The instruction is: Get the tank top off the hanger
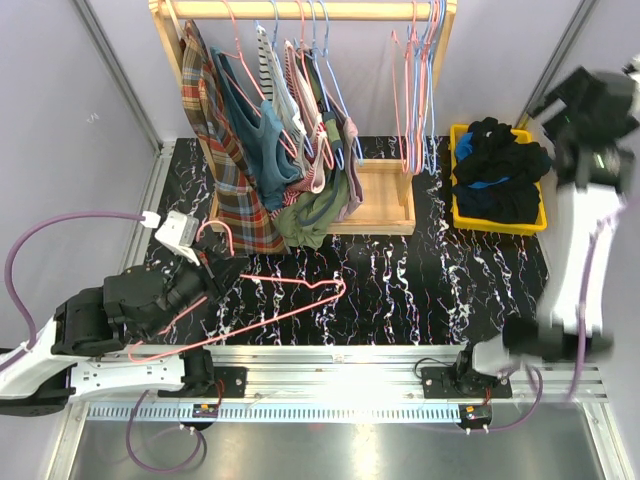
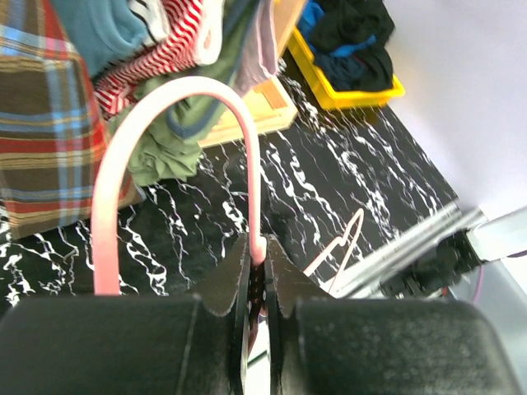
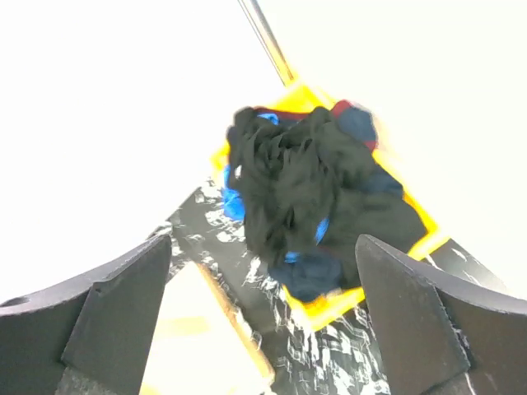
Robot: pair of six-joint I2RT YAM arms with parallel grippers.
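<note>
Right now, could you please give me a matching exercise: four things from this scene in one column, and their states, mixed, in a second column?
Things
1. pink hanger
2. yellow bin
3. right end effector
4. plaid garment

States
A. hangs on the wooden rack
B. open, raised in the air
C. full of dark clothes
D. bare, gripped by the left end effector

Pairs: 1-D, 2-C, 3-B, 4-A
</note>
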